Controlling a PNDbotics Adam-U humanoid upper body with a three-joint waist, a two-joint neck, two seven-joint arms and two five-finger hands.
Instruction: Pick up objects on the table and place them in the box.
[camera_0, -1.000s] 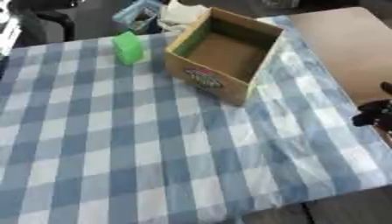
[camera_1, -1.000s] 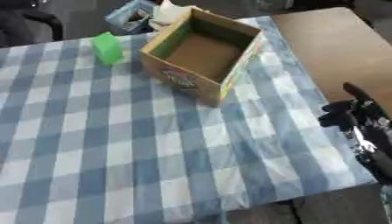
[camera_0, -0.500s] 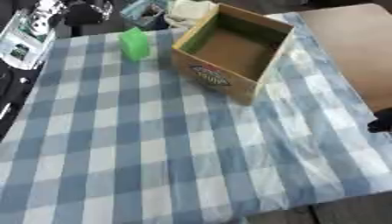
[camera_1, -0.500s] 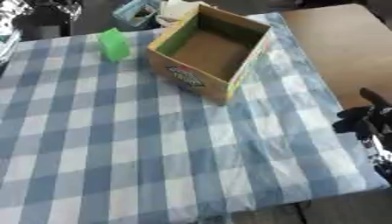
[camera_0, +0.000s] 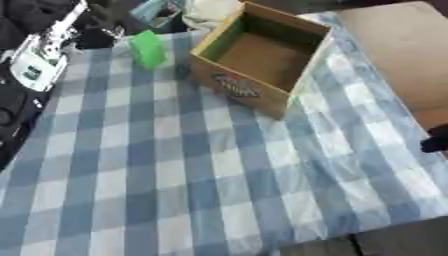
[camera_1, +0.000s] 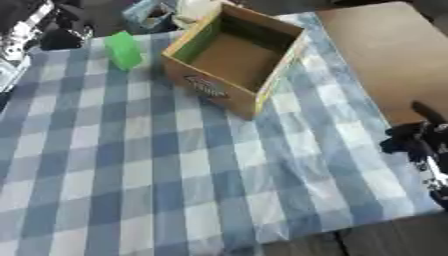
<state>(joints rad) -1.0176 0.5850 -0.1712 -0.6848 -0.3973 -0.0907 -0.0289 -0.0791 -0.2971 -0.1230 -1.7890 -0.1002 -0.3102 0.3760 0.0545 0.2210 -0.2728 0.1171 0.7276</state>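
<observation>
A green block (camera_0: 147, 48) stands upright on the blue checked cloth at the far left. To its right sits an open cardboard box (camera_0: 238, 88), green inside on one wall and with nothing in it. My left arm (camera_0: 37, 56), black with a white panel, reaches in from the left. Its dark hand (camera_0: 98, 22) is just left of and beyond the green block, blurred. My right hand (camera_1: 416, 143) hangs at the right edge of the table, well away from the box and holding nothing that I can see.
A bare brown tabletop (camera_0: 394, 45) lies to the right of the cloth. Behind the box lie a teal item (camera_0: 158, 10) and something white (camera_0: 206, 7). The cloth's near edge (camera_0: 315, 240) runs along the bottom.
The whole picture has shifted only very slightly. My left arm has come into view from the left and reached down beside the green block. The right hand stays at the right edge.
</observation>
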